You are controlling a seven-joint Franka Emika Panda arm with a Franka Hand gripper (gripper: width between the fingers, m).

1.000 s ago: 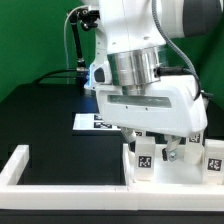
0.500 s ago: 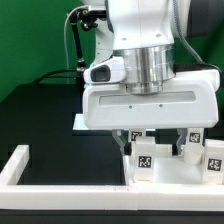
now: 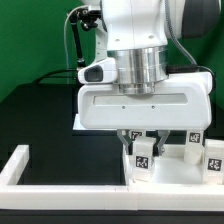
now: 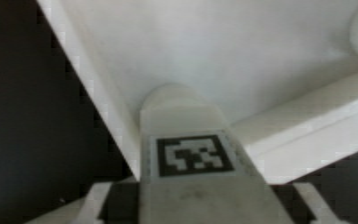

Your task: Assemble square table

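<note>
Square table parts sit at the exterior view's lower right, inside the corner of the white border frame [image 3: 20, 165]. Several small white leg blocks with black-white tags stand upright there: one leg block [image 3: 144, 158] directly under the arm, a second leg block [image 3: 193, 148] to the exterior view's right of it, a third leg block [image 3: 214, 157] at the picture's edge. They stand close together; contact between them cannot be told.

Wrist view: a tagged leg [image 4: 195, 135] fills the centre, rounded end pointing away from the camera, its tag facing the lens. Behind it lies white slab surface with a raised rim [image 4: 309, 110] running diagonally. Black table [image 4: 25, 120] shows to one side.

Gripper [image 3: 152, 141] hangs just above the first leg block, fingers pointing down on either side of its top. Fingers [image 4: 115, 205] flank the leg in the wrist view. Whether they clamp it or merely bracket it cannot be told.

Marker board [image 3: 88, 122] lies flat on the black table behind the arm, mostly hidden by the arm's body. Green backdrop behind.
</note>
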